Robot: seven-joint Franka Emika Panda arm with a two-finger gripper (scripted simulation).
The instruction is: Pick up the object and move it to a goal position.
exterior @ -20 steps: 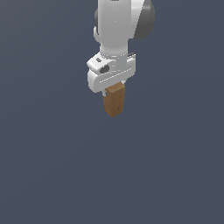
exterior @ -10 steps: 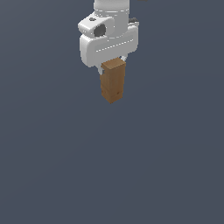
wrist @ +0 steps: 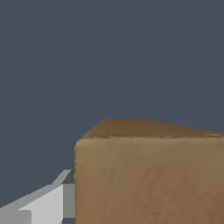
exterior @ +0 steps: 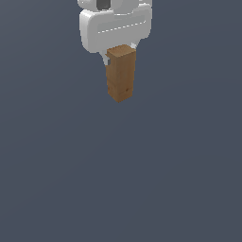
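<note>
The object is a tall tan-brown wooden block hanging in the air near the top middle of the exterior view. My white gripper is shut on its upper end, and most of the block sticks out below the hand. Only a sliver of a finger shows beside the block; the rest of the fingers are hidden. In the wrist view the object fills the near part of the picture, with one grey-white finger beside it.
A plain dark grey-blue surface lies all around and below. No goal marker shows in either view.
My gripper has risen with the block held in it, moving up the exterior view until the hand is partly cut off at the top. The block looks larger now.
</note>
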